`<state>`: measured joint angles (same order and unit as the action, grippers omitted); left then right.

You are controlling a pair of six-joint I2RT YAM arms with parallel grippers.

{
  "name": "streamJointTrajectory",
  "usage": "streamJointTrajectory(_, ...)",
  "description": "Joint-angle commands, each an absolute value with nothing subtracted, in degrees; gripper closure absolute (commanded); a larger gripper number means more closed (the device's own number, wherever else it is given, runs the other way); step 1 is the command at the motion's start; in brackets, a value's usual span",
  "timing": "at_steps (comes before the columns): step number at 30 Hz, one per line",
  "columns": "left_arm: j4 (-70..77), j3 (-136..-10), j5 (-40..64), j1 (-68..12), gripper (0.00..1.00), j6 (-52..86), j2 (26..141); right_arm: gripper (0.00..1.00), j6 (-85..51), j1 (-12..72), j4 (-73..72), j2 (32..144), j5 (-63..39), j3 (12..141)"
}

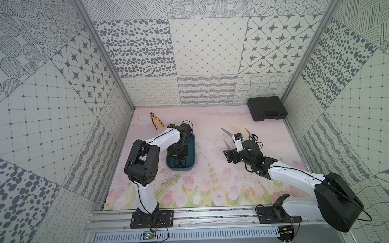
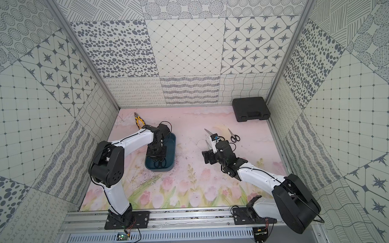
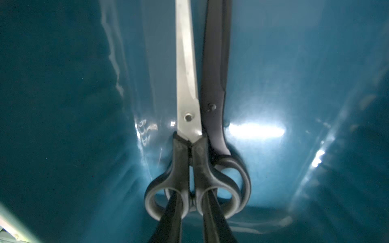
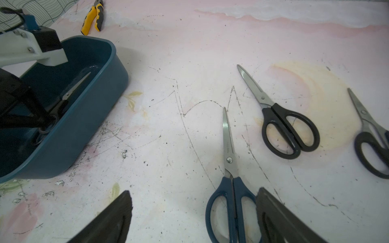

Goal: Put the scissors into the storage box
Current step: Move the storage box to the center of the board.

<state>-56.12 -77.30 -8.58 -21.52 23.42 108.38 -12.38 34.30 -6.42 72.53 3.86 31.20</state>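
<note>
Nearest me, the right tool (image 4: 194,192) hung wide open over the blue-handled scissors (image 4: 229,151) on the table (image 4: 168,126), two black-handled pairs (image 4: 288,130) lying just beyond. The left tool (image 3: 192,197) sat inside the storage box (image 1: 192,148) at two more pairs (image 3: 187,84); whether it gripped them, I couldn't tell.

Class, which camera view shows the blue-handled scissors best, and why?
The right wrist view: the blue-handled scissors lie close and almost whole on the mat. In both top views the right arm hides all but a blade. The left wrist view misses them.
</note>
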Motion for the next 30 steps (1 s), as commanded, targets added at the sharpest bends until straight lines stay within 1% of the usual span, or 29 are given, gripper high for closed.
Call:
streamJointTrajectory(1, -57.66, -80.42, -8.09, -21.22, 0.60, 23.94, 104.86, 0.05, -15.01, 33.50, -6.36, 73.85, 6.33, 33.12)
streamJointTrajectory(2, -58.27, -81.18, -7.99, -21.18, 0.60, 24.14, 103.51, 0.06, -15.63, 32.97, -5.49, 74.31, 6.32, 33.47)
streamJointTrajectory(3, -58.56, -81.78, -7.99, -21.11, 0.57, 24.25, 101.62, 0.08, -16.49, 31.92, -4.15, 74.92, 5.70, 34.01)
streamJointTrajectory(4, -58.54, -82.13, -7.91, -21.11, 0.47, 24.17, 99.72, 0.08, -17.06, 30.69, -3.09, 75.58, 4.23, 34.50)
streamJointTrajectory(5, -58.45, -82.43, -7.87, -20.97, 0.41, 24.08, 98.15, 0.09, -17.25, 29.70, -2.29, 76.09, 2.77, 34.77)
streamJointTrajectory(7, -58.38, -82.59, -7.62, -20.17, 0.43, 23.41, 95.32, 0.11, -16.61, 28.63, 0.51, 76.91, 1.76, 36.00)
streamJointTrajectory(9, -58.21, -81.36, -7.02, -16.95, 0.43, 22.56, 93.84, 0.12, -15.03, 28.14, 5.87, 77.80, 1.72, 38.37)
streamJointTrajectory(12, -58.41, -78.84, -3.55, -10.67, 0.44, 21.67, 94.59, 0.16, -14.96, 27.16, 11.27, 78.95, -0.35, 41.01)
streamJointTrajectory(14, -57.90, -77.17, -2.88, -9.32, 0.45, 20.12, 95.32, 0.18, -14.94, 27.16, 14.75, 79.77, -1.29, 42.85)
streamJointTrajectory(18, -56.38, -74.85, -2.02, -8.61, 0.47, 19.90, 97.43, 0.26, -14.53, 27.24, 21.85, 81.23, -2.36, 46.64)
streamJointTrajectory(21, -55.83, -74.10, -3.81, -8.60, 0.51, 20.05, 99.81, 0.28, -14.46, 27.24, 26.26, 83.35, -0.17, 49.56)
streamJointTrajectory(26, -53.90, -73.62, -3.44, -8.56, 0.59, 20.48, 102.26, 0.38, -11.87, 27.71, 30.94, 88.52, -0.96, 54.11)
streamJointTrajectory(28, -52.91, -73.21, -3.99, -8.59, 0.65, 20.42, 102.64, 0.40, -11.70, 27.95, 31.10, 90.14, -0.81, 54.44)
streamJointTrajectory(30, -52.65, -73.36, -4.24, -8.58, 0.69, 20.41, 103.33, 0.42, -12.17, 27.88, 32.10, 91.84, 0.12, 55.41)
